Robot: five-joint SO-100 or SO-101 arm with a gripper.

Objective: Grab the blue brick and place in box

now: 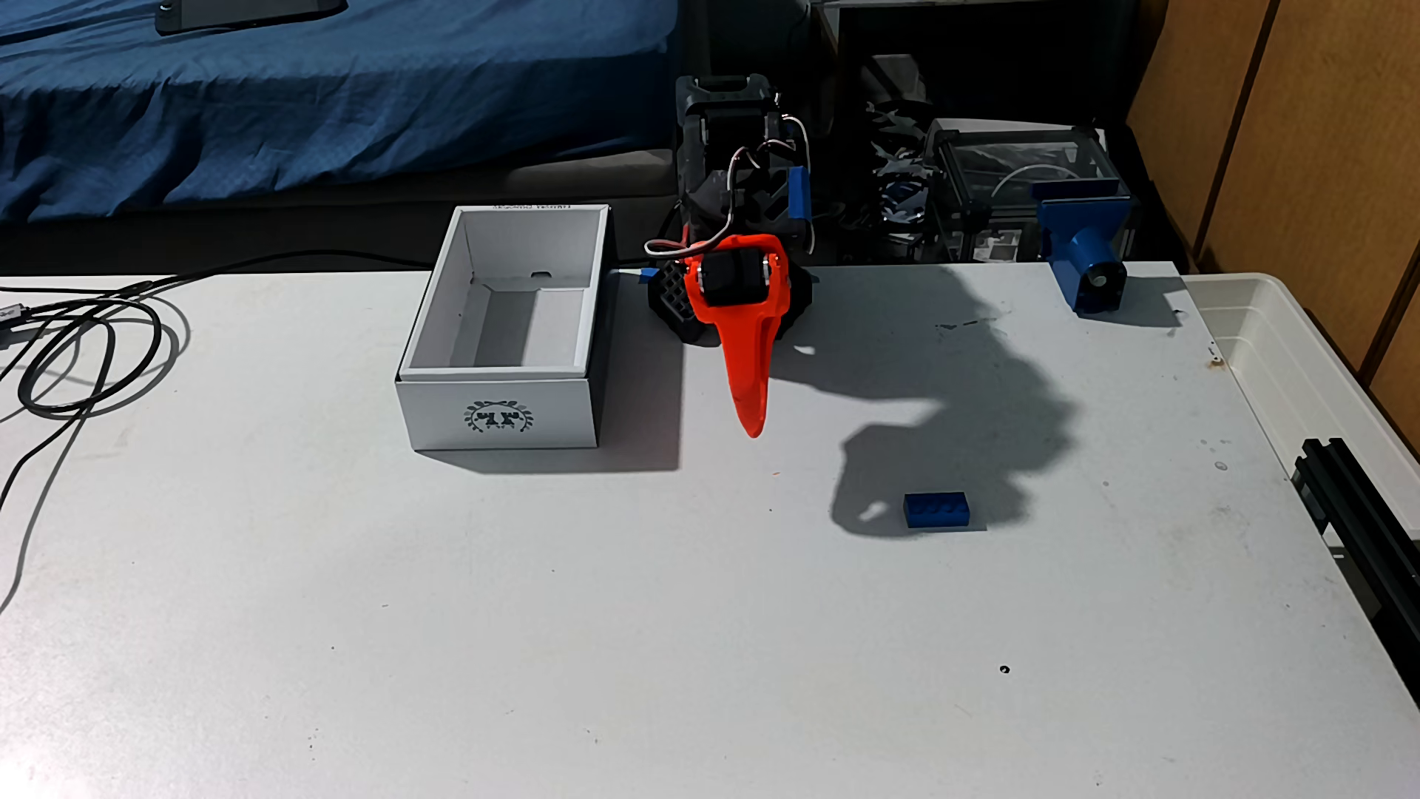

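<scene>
The blue brick [935, 510] lies flat on the white table, studs up, right of centre inside the arm's shadow. The box [507, 330] stands open to the left, white with a dark wreath emblem on its near short side, and nothing shows inside it. My gripper [751, 419] hangs from the black arm at the table's far edge, its orange fingers pointing down toward the camera. It hovers above the table between box and brick, well up and left of the brick. The fingers look pressed together into one point, with nothing held.
Black cables [84, 346] loop over the table's left side. A blue bracket with a round hole [1083, 250] is clamped at the far right edge. A translucent tub [1306, 346] and a black rail [1360, 499] sit along the right. The near table is bare.
</scene>
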